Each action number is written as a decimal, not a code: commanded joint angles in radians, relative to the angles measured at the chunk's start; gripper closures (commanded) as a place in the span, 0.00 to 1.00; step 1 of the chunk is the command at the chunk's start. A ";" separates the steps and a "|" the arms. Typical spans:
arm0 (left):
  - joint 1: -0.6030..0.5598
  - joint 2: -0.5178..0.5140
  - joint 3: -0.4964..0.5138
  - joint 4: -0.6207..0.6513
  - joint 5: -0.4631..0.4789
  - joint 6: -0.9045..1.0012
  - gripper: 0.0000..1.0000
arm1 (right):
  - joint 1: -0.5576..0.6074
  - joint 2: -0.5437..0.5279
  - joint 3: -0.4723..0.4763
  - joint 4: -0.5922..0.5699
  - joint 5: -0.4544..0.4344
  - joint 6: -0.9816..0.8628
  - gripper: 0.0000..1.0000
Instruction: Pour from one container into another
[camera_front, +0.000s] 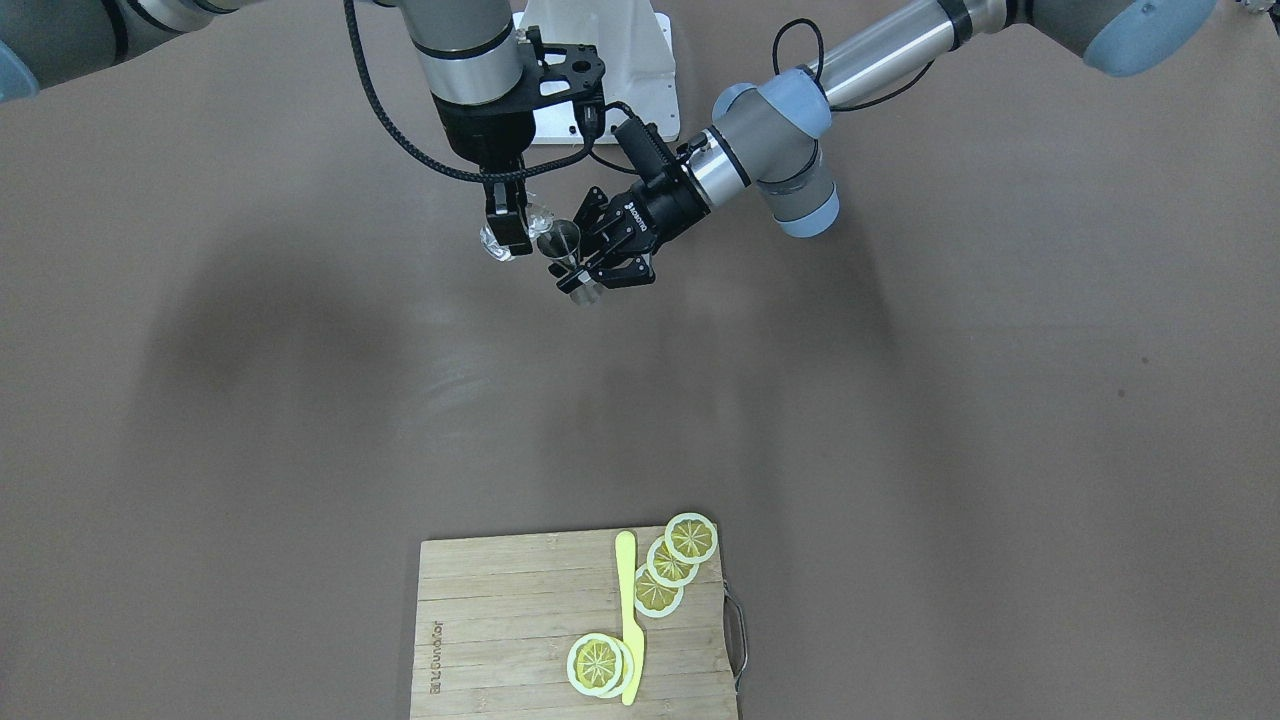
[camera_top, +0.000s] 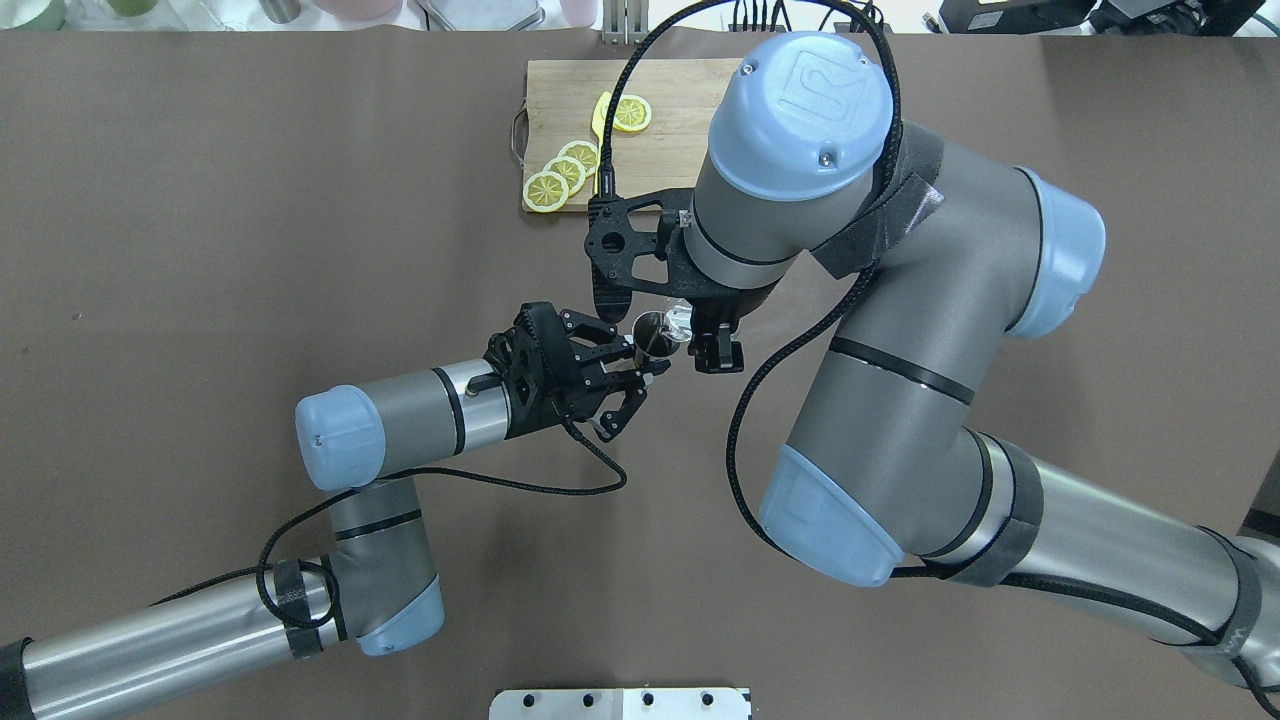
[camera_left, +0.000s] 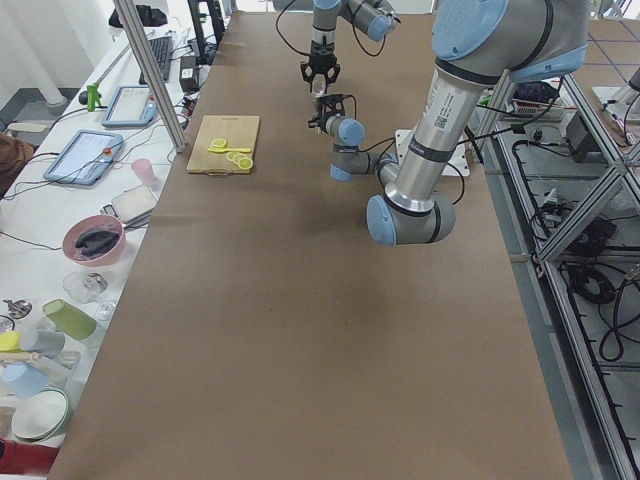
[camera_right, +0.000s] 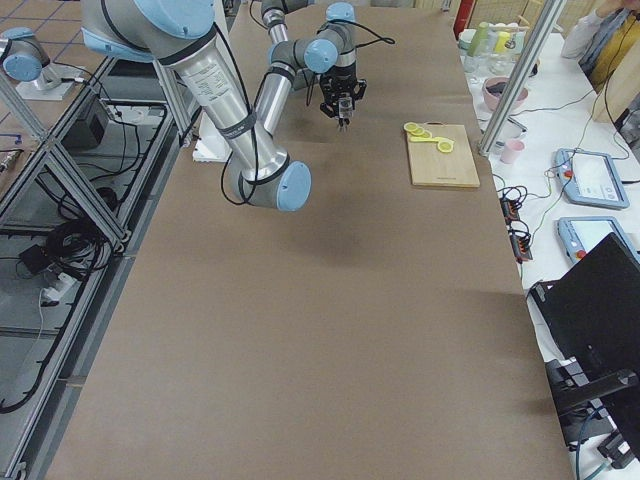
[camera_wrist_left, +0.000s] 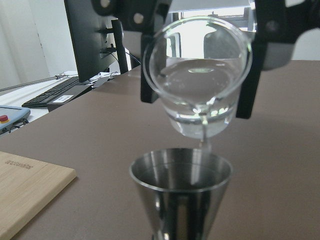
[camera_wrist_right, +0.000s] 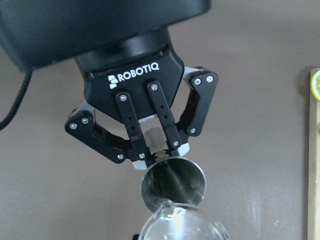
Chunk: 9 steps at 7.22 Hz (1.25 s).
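The right gripper (camera_front: 505, 228) is clamped on a clear glass beaker (camera_wrist_left: 197, 65), one black finger (camera_wrist_left: 150, 75) on each side of its wall. It holds the beaker tipped over so the mouth faces the other arm. Water (camera_wrist_left: 197, 117) pools against the low side, and a thin stream (camera_wrist_left: 204, 132) runs off the lip.

Straight below that lip is the open mouth of a steel jigger (camera_wrist_left: 180, 175), standing upright with its long axis vertical. The left gripper (camera_wrist_right: 160, 150) is closed tight on the jigger's narrow waist, reaching in level from the side.

From where I stand, the pour turns on one thing. The beaker's lip sits just over the far rim of the jigger, away from the left gripper's knuckles. The two vessels are very close, but I can't tell if they touch. The stream looks to land inside the rim, though not by much. I can't see how full the jigger is.

Both vessels are held off the table, well away from the cutting board (camera_front: 500, 620) and straight across from it on the robot's side. Neither arm is nearer the board. They meet in the middle, the right coming down from above and the left coming in low.

On the board lie lemon slices (camera_front: 668, 565) and a yellow knife (camera_front: 628, 610), which have no part in the pour.

I'd judge the pour is under way, with plenty of water left. More tilt would have to come gently, or the stream could overshoot that rim.
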 joint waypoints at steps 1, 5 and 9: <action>0.000 0.001 0.000 0.000 0.000 0.000 1.00 | 0.000 0.006 -0.010 -0.009 0.000 -0.002 1.00; 0.000 0.003 0.002 0.000 0.003 0.000 1.00 | 0.000 0.012 -0.016 -0.016 0.000 -0.012 1.00; 0.000 0.001 0.002 0.000 0.003 0.000 1.00 | 0.000 0.034 -0.037 -0.025 0.000 -0.012 1.00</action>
